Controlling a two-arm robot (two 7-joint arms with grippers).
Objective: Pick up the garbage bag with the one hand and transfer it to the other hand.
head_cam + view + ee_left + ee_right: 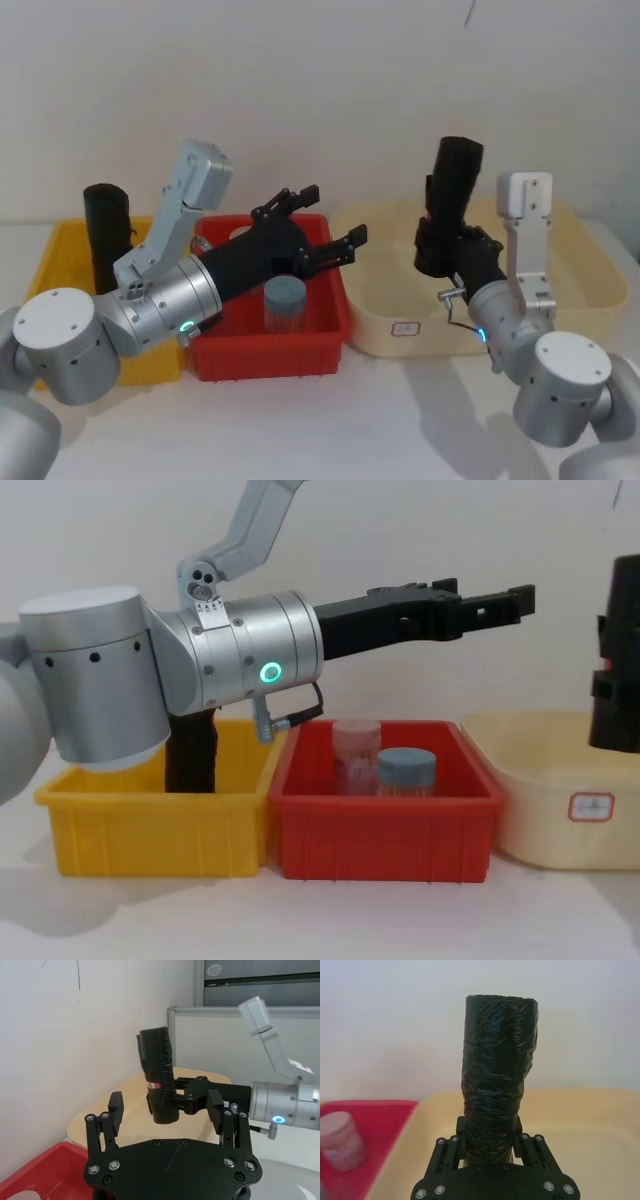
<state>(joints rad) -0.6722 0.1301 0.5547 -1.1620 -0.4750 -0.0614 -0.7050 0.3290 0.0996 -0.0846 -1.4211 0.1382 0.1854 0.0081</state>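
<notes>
While the right gripper [440,240] clamps the lower end of the garbage bag [456,185], the crinkled black plastic roll stands upright above the smooth cream tub [385,310]. Left gripper [335,213] over the red crate [270,358], forked fingers spread, pointing toward the roll; open air between them

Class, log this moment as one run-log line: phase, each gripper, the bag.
phase: pre-place | right gripper: shut on garbage bag, held above cream tray | left gripper: open, over red bin, not touching the bag
</notes>
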